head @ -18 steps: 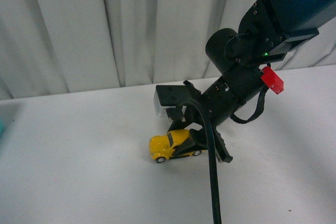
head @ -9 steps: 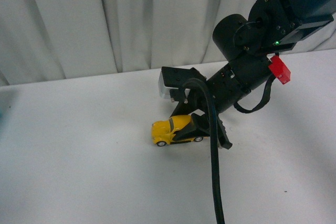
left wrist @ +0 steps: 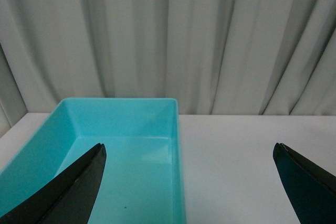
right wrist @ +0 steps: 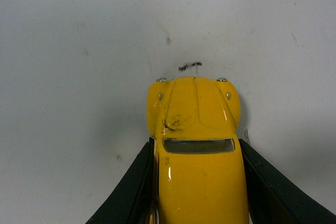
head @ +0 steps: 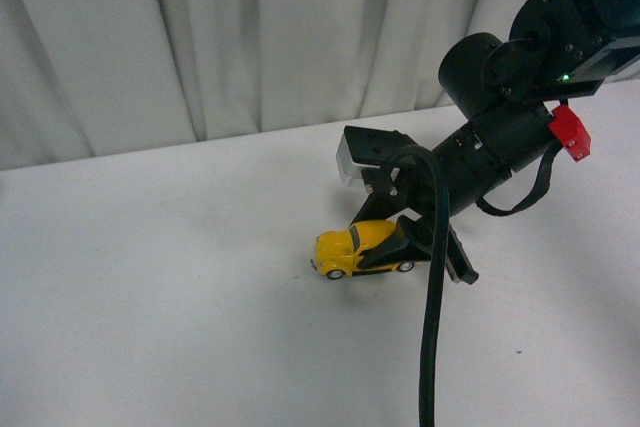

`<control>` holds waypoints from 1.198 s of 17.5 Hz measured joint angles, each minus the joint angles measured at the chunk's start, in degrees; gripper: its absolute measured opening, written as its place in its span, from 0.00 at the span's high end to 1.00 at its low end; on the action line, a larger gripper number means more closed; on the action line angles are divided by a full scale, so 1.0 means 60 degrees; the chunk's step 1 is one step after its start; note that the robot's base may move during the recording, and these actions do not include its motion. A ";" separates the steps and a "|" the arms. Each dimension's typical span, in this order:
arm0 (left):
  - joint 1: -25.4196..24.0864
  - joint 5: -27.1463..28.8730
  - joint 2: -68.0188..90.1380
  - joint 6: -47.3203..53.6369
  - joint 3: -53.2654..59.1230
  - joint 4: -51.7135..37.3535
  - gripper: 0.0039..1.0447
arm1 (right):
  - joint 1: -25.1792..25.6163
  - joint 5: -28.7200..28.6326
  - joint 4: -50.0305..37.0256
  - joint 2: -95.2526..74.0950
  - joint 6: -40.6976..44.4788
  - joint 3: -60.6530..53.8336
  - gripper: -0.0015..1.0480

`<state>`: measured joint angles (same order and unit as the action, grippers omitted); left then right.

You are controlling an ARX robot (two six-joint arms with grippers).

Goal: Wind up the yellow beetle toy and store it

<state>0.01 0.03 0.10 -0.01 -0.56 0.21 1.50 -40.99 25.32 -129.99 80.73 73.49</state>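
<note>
While the yellow beetle toy is sitting on its wheels on the white table, near the table's centre in the front view and nosing toward nine o'clock, we are clasping it with our right gripper. Its black fingers are pressing against both flanks just behind the windscreen, closed down to the width of the body. We are judging the toy to be light and rigid, with a hard glossy shell that is probably offering little friction, so a squeeze high on the rounded roof is likely inviting a slip. Taking it low across the doors, between the wheel arches, is looking like the surest hold, and it is leaving the wheels free to roll on the table if this is a pull-back spring. We are reckoning the wheels and axles to be the delicate parts, so bearing down hard is risking damage. Our left gripper is hanging spread wide and holding nothing, above the teal bin standing before the pale curtain.
</note>
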 joint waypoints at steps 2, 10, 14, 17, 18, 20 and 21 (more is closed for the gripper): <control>0.0000 0.0004 0.0000 0.0000 0.0000 0.0000 0.06 | 0.0342 0.0080 0.0131 0.0135 0.0291 -0.0262 0.60; 0.0000 0.0000 0.0000 0.0004 0.0000 0.0000 0.06 | 0.1286 0.0321 0.0943 0.0630 0.1341 -0.0951 0.61; 0.0000 0.0000 0.0000 0.0000 0.0000 0.0000 0.06 | 0.1574 0.0506 0.1271 0.0696 0.1785 -0.0951 0.61; 0.0000 0.0000 0.0004 0.0004 0.0000 0.0000 0.06 | 0.1657 0.0546 0.1308 0.0696 0.2069 -0.0958 0.61; 0.0000 0.0000 0.0000 0.0000 0.0000 0.0000 0.06 | 0.1654 0.0554 0.1311 0.0696 0.2197 -0.0954 0.60; 0.0000 0.0004 0.0000 0.0000 0.0000 0.0000 0.06 | 0.1647 0.1027 0.1402 0.0586 0.2361 -0.0958 0.40; 0.0000 0.0000 0.0000 0.0004 0.0000 0.0004 0.06 | 0.1701 0.0987 0.1450 0.0565 0.2495 -0.0958 0.30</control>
<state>0.01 0.03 0.10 0.01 -0.56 0.23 11.70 -35.07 34.02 -126.61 95.70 67.75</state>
